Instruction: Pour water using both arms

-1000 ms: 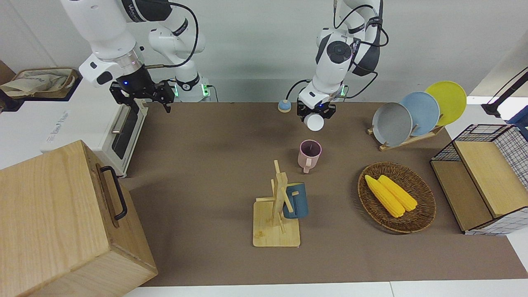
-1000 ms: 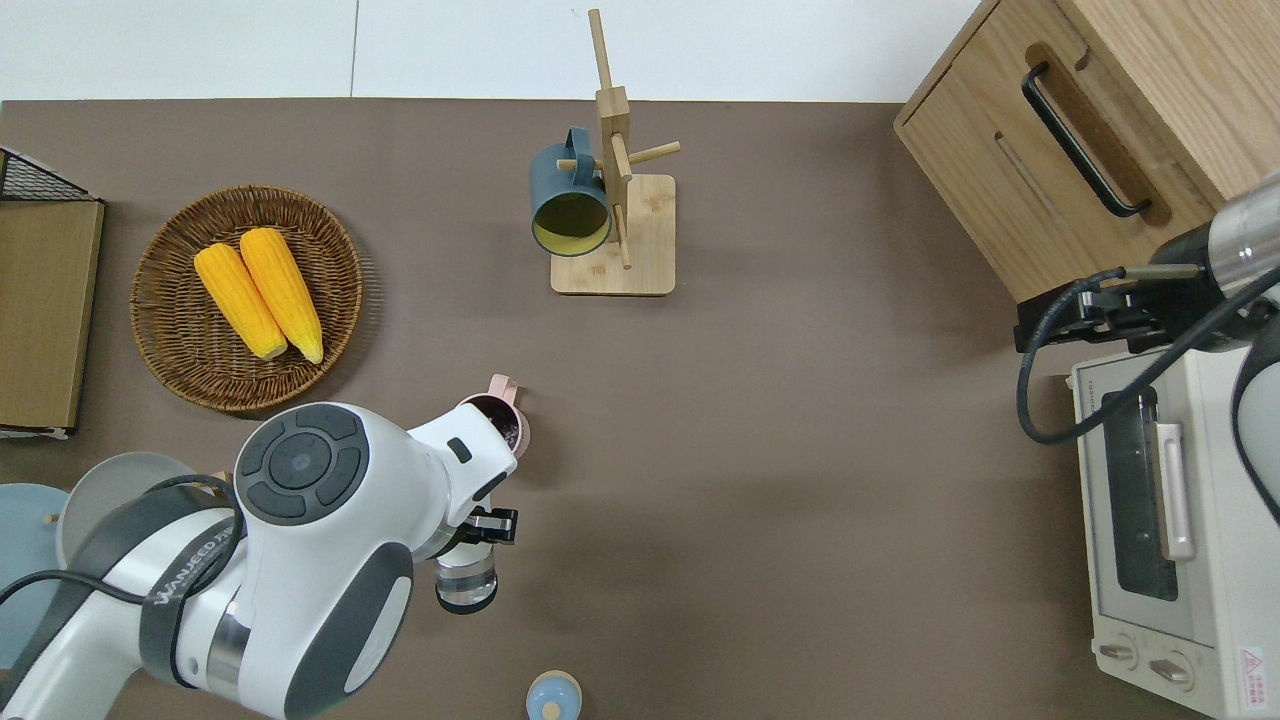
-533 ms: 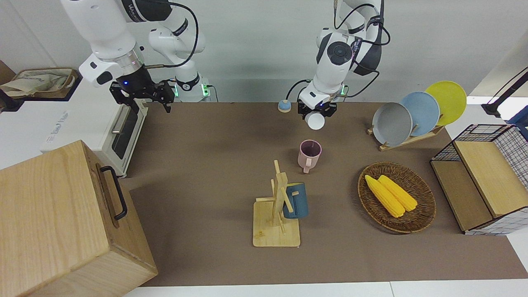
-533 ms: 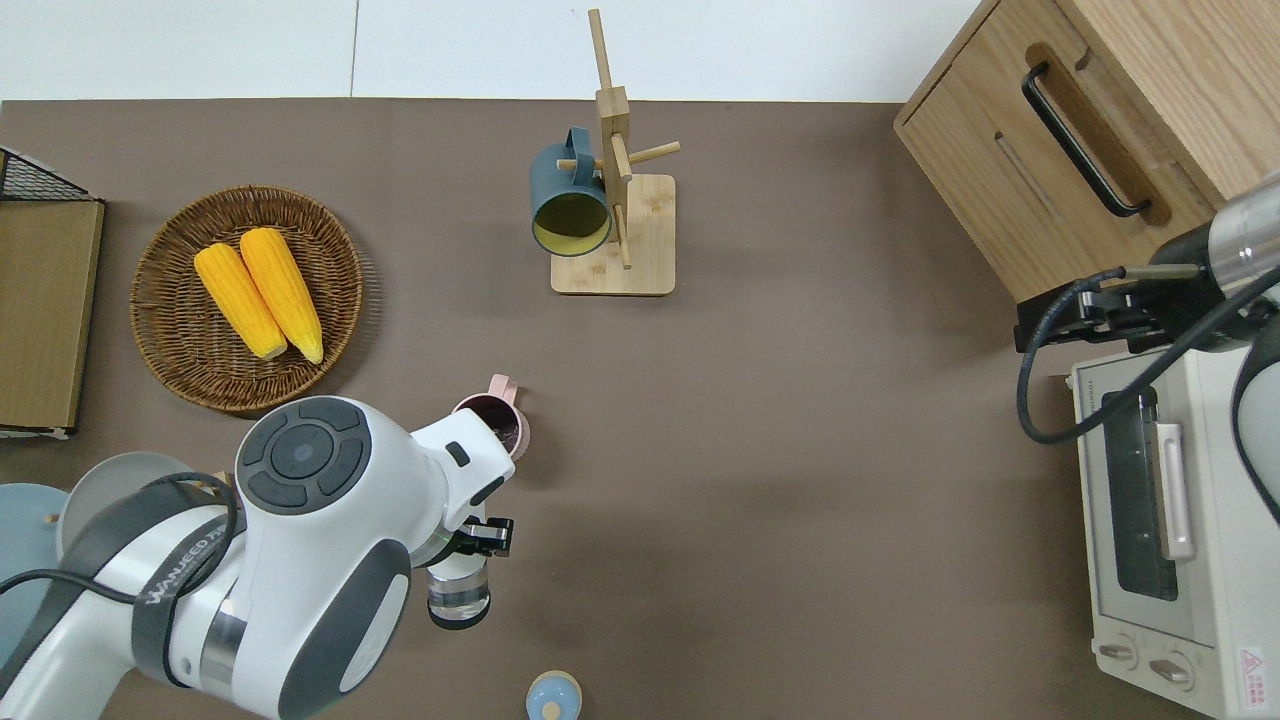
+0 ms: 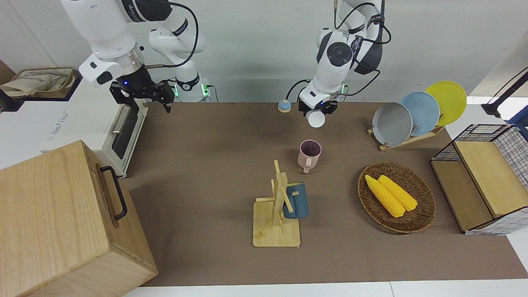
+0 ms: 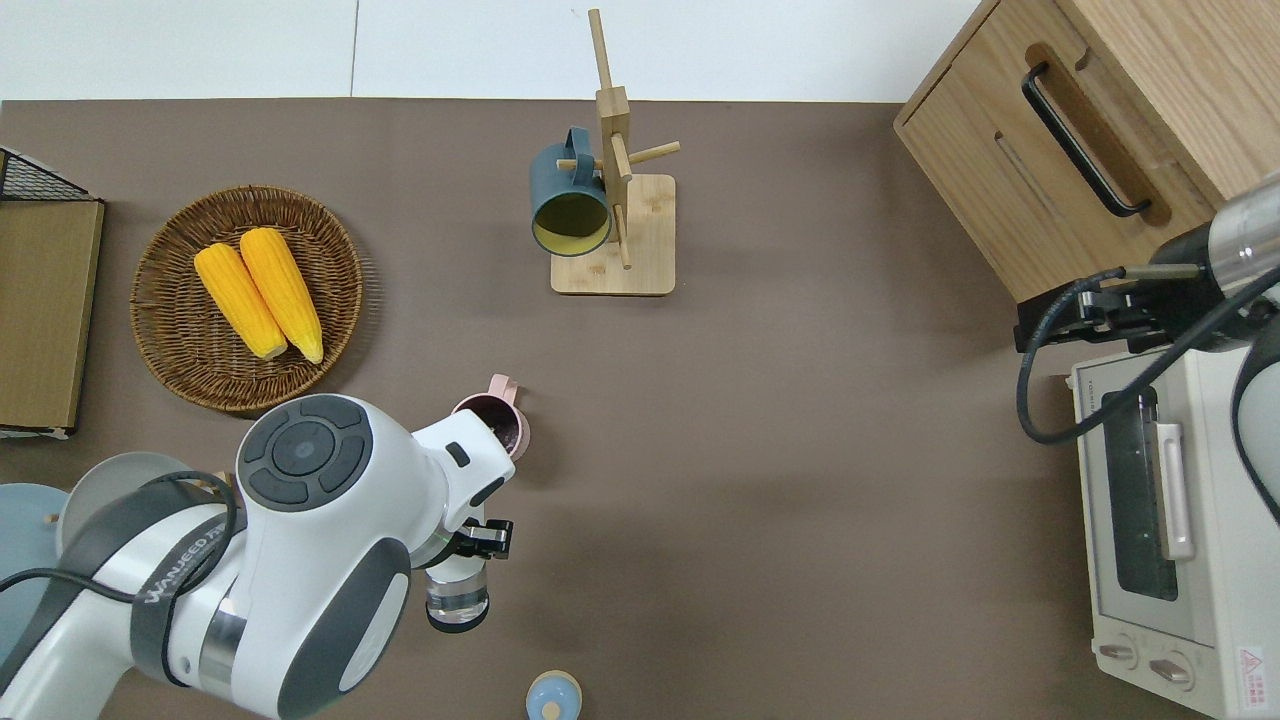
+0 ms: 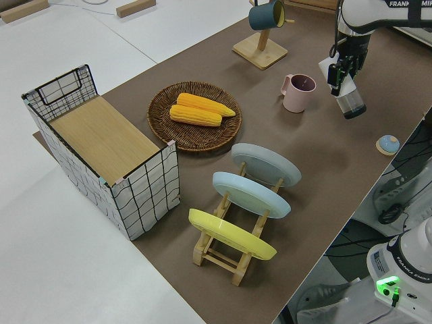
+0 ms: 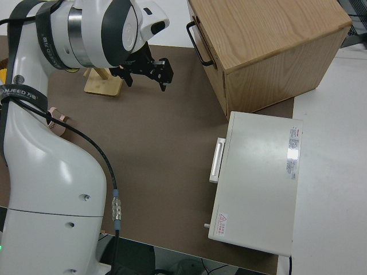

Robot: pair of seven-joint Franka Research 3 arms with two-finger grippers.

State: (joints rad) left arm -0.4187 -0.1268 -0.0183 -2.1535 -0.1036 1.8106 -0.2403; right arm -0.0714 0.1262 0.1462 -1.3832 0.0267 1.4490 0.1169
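My left gripper (image 5: 317, 108) (image 6: 470, 545) is shut on a white-topped container with a clear lower part, held slightly tilted in the air. By the overhead view the container is over bare table, nearer to the robots than the pink mug (image 5: 309, 153) (image 6: 497, 425) (image 7: 299, 92). The mug stands upright on the brown mat with its handle pointing away from the robots. The water is out of view: no stream shows between container and mug. My right arm is parked, its gripper (image 5: 152, 109) (image 8: 146, 83) open and empty.
A small blue round knob (image 5: 283, 106) sits near the robots beside the container. A wooden mug rack with a blue mug (image 5: 295, 201), a corn basket (image 5: 425, 214), a plate rack (image 5: 412, 113), a wire crate (image 5: 482, 136), a wooden box (image 5: 62, 222) and a toaster oven (image 5: 123, 132) ring the mat.
The left gripper has hardly moved the container. The right arm has not moved.
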